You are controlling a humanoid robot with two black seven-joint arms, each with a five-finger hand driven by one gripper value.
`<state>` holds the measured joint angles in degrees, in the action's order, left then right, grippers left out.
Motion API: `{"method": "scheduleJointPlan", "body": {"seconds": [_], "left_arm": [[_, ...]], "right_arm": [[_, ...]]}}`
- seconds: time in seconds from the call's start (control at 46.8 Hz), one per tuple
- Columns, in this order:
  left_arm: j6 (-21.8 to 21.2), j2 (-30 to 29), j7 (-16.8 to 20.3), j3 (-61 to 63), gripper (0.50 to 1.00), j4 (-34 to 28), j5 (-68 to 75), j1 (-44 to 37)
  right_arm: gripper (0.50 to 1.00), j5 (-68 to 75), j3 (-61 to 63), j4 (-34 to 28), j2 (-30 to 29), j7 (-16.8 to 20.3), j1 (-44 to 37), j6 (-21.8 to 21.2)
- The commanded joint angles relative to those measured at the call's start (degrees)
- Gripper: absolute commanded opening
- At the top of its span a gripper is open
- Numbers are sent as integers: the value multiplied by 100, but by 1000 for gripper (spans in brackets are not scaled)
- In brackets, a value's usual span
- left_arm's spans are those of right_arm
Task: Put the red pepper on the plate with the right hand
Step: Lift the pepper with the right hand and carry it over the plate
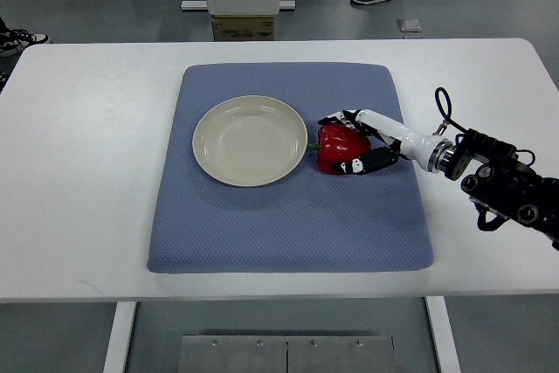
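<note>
Reaching in from the right, the right hand has its fingers wrapped around the red pepper, thumb side low and the other fingers over the far side, so it reads as grasping the pepper, though whether the grip is fully tight cannot be told from this steep view. The pepper sits on the blue mat, inside the hand's curl, with the plate just beyond the fingertips on the side away from the wrist; pepper and plate rim are just beside each other, perhaps touching at the stem.

To do this step well, the hand probably needs to firm its hold around the pepper's widest part before lifting, since the skin looks smooth and rounded and could slip or roll. A lift high enough to clear the rim, then a short carry straight ahead of the fingers, should bring it over the plate's middle. Dragging it instead risks pushing the plate across the mat.

The pepper lies on its side. Its green stem points away from the palm toward the plate, so its long axis runs roughly in line with the forearm, stem end leading.

The left hand is not in view.
</note>
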<state>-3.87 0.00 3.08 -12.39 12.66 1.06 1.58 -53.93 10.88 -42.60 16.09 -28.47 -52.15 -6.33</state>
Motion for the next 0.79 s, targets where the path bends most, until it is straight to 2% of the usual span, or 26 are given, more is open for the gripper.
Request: {"method": "scheduleJointPlan", "body": {"seconds": [0.0, 0.278, 0.47, 0.77], "left_arm": [[0, 0, -1, -9, 1000, 9, 0, 0], [0, 0, -1, 0, 1000, 0, 0, 0], [0, 0, -1, 0, 1000, 0, 0, 0], [0, 0, -1, 0, 1000, 0, 0, 0]], "right_arm": [[500, 40, 63, 6, -1, 8, -23, 18], [500, 102, 503, 6, 43, 87, -190, 123], [500, 128, 511, -11, -36, 289, -489, 123], [500, 128, 450, 15, -809, 887, -1086, 114]]}}
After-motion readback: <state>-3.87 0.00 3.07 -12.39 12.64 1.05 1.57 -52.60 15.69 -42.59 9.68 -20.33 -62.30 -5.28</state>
